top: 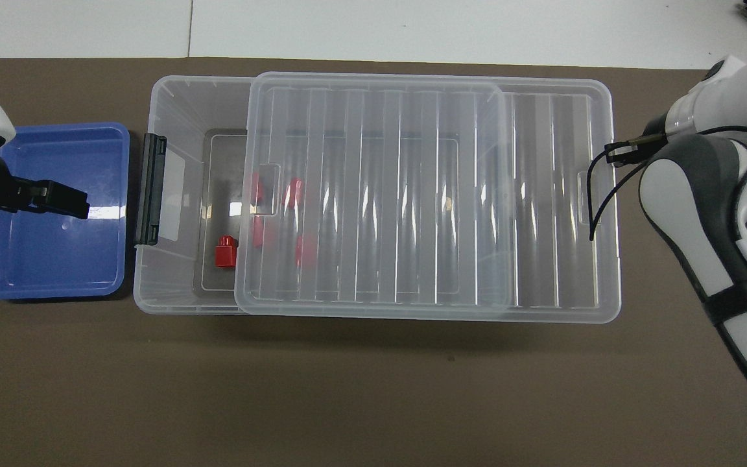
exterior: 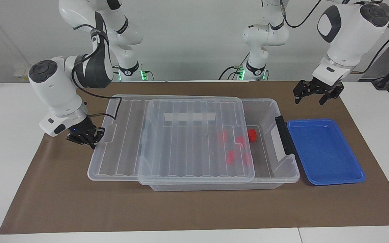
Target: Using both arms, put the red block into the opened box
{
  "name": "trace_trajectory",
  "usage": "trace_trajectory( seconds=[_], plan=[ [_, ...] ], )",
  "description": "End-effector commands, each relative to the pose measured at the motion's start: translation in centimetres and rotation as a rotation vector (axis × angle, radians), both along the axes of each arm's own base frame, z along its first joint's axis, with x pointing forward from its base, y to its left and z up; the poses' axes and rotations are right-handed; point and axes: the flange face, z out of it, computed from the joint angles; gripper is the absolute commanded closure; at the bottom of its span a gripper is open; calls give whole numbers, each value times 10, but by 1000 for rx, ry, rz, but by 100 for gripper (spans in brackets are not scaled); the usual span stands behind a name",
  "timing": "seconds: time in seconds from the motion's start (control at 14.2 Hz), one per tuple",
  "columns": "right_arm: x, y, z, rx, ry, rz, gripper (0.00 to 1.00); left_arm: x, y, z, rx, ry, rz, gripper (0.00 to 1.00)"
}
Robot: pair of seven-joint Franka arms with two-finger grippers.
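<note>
**Lid Partly Over Box, Blocks Inside**

Right gripper (exterior: 91,136): clenched on the end edge of the lid (exterior: 181,135), at the right arm's end of the table. Lid lying flat across the box (exterior: 275,111), covering most of the opening; the strip nearest the black bar (exterior: 284,135) uncovered.

Red block (exterior: 252,134): resting on the box floor in the uncovered strip, visible directly. Four other red blocks (exterior: 230,157) on the same floor, seen only through the ribbed lid.

Left gripper (exterior: 314,92): released, fingers spread, holding nothing, raised over the brown mat (exterior: 187,209) and the blue tray (exterior: 326,152). Tray just beside the box, at the left arm's end.
</note>
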Motion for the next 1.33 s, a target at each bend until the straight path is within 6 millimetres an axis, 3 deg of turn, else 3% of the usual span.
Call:
trace_trajectory(
  seconds=[0.0,0.56,0.91,1.05,1.19,1.26],
  plan=[
    [-5,28,4,36,-1,51,100,-9,-4,0,3,-13,-28,0],
    [-14,95,4,66,16,83,100,-8,-4,1,2,-20,-23,0],
    [-18,112,4,72,20,89,100,-10,-10,3,4,4,-38,0],
    [-18,116,5,74,19,95,100,-10,-11,14,10,37,-74,0],
    [-19,119,5,76,21,101,100,-12,1,42,5,15,-98,0],
    [-20,120,5,76,22,104,100,-12,4,41,5,14,-97,0]
  ],
)
